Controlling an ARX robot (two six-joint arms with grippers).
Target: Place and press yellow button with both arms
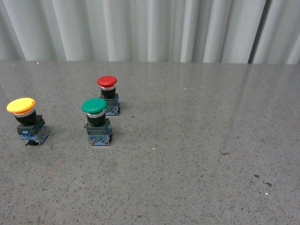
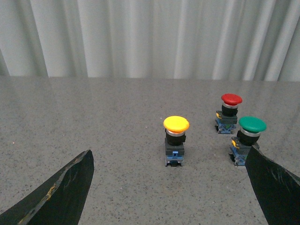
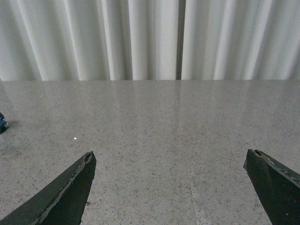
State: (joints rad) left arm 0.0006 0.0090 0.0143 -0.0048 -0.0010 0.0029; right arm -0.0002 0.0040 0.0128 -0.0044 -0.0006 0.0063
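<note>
The yellow button [image 1: 27, 121] stands upright at the far left of the grey table, with a yellow mushroom cap, black body and blue base. In the left wrist view the yellow button [image 2: 176, 139] stands ahead of my left gripper [image 2: 169, 157], roughly centred between its wide-open dark fingers [image 2: 70, 185], apart from them. My right gripper [image 3: 169, 157] is open over bare table with nothing between its fingers [image 3: 274, 180]. Neither arm shows in the front view.
A green-capped button [image 1: 96, 120] stands right of the yellow one, with a red-capped button [image 1: 108, 95] behind it. In the left wrist view the green-capped button [image 2: 248, 138] sits close to one finger. White curtains [image 1: 150, 28] hang behind the grey table [image 1: 197, 154].
</note>
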